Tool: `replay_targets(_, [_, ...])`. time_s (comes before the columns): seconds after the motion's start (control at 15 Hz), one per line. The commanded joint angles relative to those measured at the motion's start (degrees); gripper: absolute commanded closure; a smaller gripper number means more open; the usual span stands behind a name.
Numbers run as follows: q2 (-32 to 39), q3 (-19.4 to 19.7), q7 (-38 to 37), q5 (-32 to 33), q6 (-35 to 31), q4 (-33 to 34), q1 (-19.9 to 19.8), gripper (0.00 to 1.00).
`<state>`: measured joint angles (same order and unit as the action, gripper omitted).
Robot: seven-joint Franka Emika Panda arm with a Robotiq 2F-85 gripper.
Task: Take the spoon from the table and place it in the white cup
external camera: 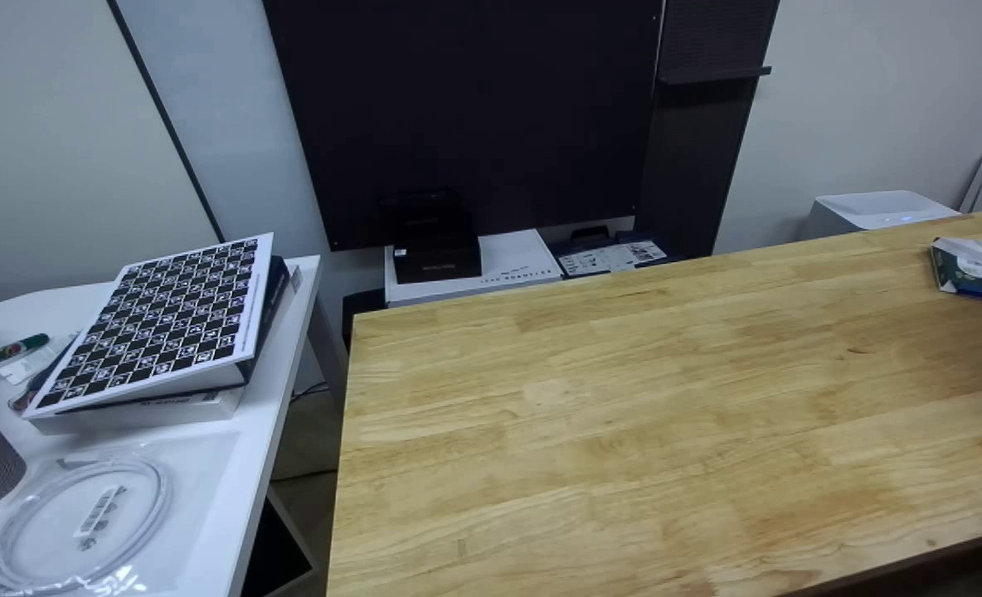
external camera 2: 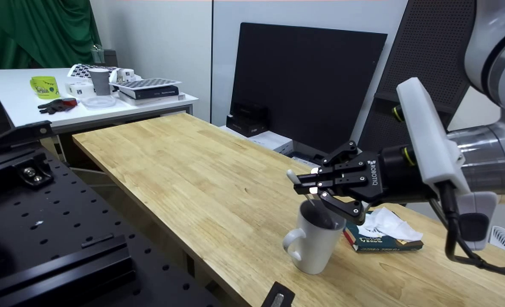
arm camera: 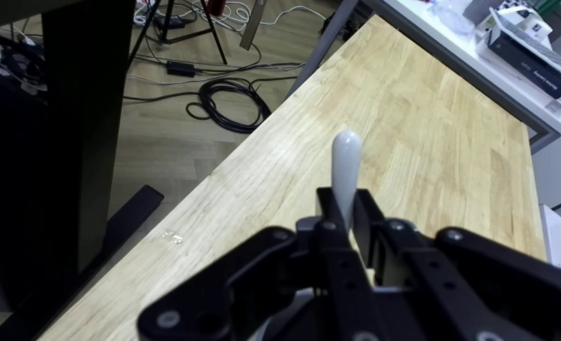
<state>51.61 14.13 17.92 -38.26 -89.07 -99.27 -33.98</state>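
Observation:
My gripper (external camera 2: 300, 184) is shut on the spoon (external camera 2: 293, 176), gripping it by the handle. In the wrist view the rounded pale end of the spoon (arm camera: 346, 156) sticks up past the fingertips. Below the fingers the thin shaft slants down to the mouth of the white cup (external camera 2: 316, 247); the spoon's bowl cannot be made out clearly. Upright on the wooden table (external camera 2: 201, 187), the cup has its handle facing the table's near edge. The gripper comes in roughly level, just above the cup's rim.
A green tissue box (external camera 2: 384, 244) stands right beside the cup. A dark perforated bench (external camera 2: 86, 238) runs along the table's near side, and a dark metal piece (external camera 2: 278, 295) juts up near the cup. Books (external camera 2: 150, 91) and a lime mug (external camera 2: 45, 87) rest on a white side table.

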Motion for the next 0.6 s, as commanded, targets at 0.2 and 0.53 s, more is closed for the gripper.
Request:
replay_targets(0.2, [6.84,-1.77,-2.36,-0.69,2.64,8.48,-3.17,0.55])
replay_targets(0.53, [5.43,-1.95,-1.78,0.04,2.12,8.09,-2.20,0.21])
